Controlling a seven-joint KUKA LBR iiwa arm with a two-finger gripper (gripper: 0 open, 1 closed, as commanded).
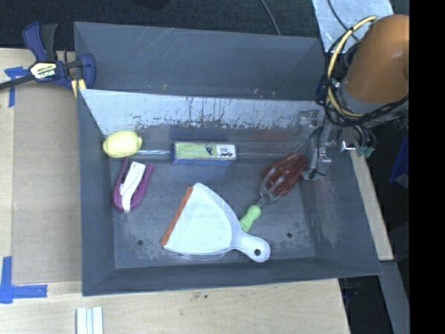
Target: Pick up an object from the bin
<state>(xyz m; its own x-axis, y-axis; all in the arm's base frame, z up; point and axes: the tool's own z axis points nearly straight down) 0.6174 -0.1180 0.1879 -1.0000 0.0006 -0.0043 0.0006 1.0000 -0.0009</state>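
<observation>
You are looking down into the grey bin (208, 68), with the arm (379, 54) reaching in from the right under its orange cover.

The white dustpan (205, 225) with the orange edge is lying flat in the middle of the floor. It is the biggest thing there and is sitting well apart from the claw. The green and white box (204, 152) is resting along the foot of the back wall.

The thing nearest you is the whisk (278, 179), which has a reddish wire head and a green handle. Its long axis is running from the handle, just beside the dustpan's grip, up and right to the head. The claw (318, 160) is hanging at that upper right end, close against the wires. You cannot tell whether it is wide or narrow, or whether it is touching them. Any closing move is probably depending on the claw sitting across that slanted axis, not along it.

The purple and white stapler (131, 185) and the yellow lemon (122, 144) are lying far off at the left.
</observation>
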